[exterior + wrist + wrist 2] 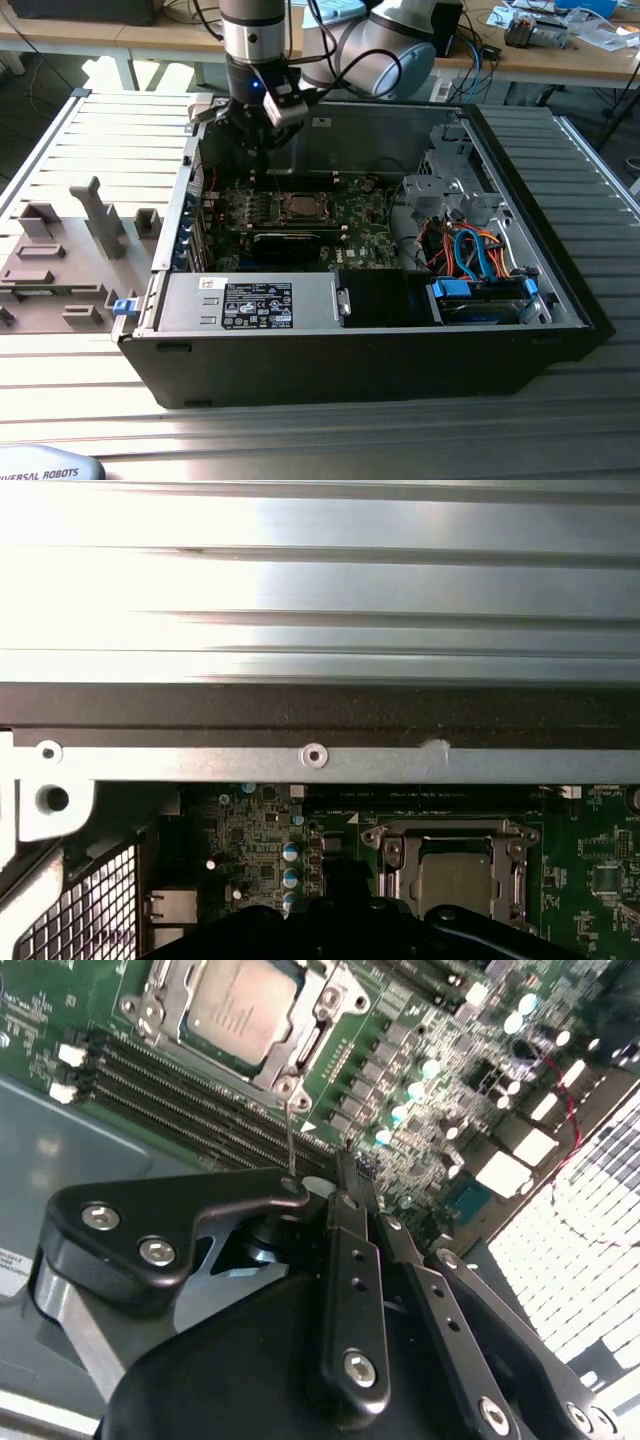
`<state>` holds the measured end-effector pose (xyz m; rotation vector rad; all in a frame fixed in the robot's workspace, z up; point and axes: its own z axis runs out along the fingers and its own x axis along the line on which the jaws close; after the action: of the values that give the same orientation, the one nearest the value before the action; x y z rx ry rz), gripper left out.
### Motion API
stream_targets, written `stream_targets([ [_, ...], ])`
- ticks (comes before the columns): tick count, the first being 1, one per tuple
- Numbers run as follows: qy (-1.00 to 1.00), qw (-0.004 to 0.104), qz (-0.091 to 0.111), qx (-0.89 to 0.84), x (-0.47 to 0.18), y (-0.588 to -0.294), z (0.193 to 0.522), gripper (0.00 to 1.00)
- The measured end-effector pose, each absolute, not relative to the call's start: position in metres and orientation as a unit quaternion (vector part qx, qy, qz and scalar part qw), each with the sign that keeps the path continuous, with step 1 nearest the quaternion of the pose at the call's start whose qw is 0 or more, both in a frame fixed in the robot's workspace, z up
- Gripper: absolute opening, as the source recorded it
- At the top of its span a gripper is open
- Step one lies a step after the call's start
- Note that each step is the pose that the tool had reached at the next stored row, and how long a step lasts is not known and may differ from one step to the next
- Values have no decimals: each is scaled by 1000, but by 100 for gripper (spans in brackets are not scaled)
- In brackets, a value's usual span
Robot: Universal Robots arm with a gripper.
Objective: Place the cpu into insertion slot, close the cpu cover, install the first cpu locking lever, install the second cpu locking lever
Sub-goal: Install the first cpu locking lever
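The cpu (240,1005) lies flat in the insertion slot (297,207) on the green board (440,1110). The silvery cpu cover (305,1052) is down around the chip, its window framing the metal top. In the first wrist view the cpu (455,880) and the cpu cover (450,832) sit below the case wall. A thin locking lever (290,1135) stands up from the socket's corner and reaches the gripper's black linkage. My gripper (345,1165) hangs shut just beside the socket. In the exterior view the gripper (262,160) is over the board toward that view's left of the slot.
The open computer case (560,300) lies on a slatted metal table. A drive cage with orange and blue cables (470,250) fills the case's right in the exterior view. Long memory slots (190,1090) run beside the socket. Grey fixtures (70,250) stand outside the case.
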<state>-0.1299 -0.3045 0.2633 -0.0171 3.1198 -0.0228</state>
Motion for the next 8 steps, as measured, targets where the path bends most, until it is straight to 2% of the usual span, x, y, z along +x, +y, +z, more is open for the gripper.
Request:
stream_targets([
  [8, 1000, 11, -8, -5, -126, -300, 263, 11],
])
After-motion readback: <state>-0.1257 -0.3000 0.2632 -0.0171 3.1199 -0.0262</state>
